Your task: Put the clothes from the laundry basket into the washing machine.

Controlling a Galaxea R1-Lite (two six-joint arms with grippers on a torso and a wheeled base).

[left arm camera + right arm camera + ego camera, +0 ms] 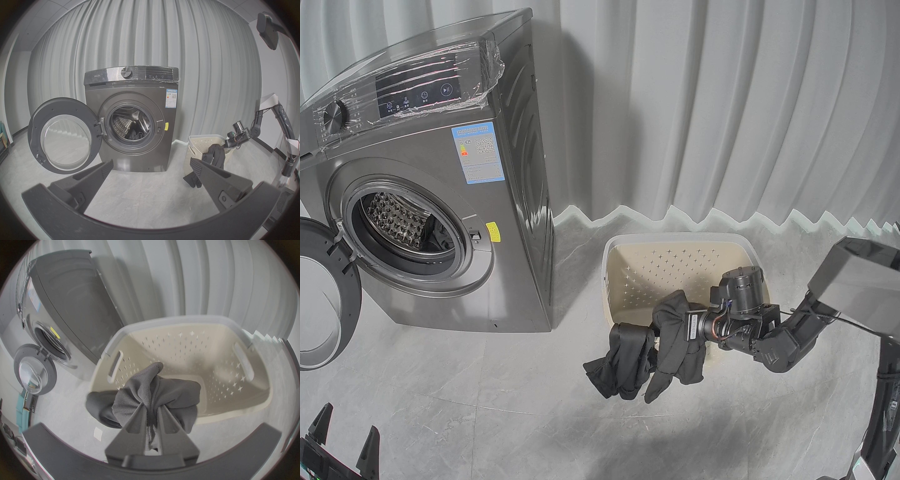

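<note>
Hanging long-ways down from the right end effector [152, 407], which pinches it tight, the dark grey floppy cloth [650, 350] dangles at the near rim of the cream plastic laundry basket [675, 239], ends twd the floor [519, 400]. Left end effector [150, 162] gapes wide.

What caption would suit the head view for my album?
Right claw holds a dark garment at the laundry basket rim, beside the washing machine with its door open.
</note>
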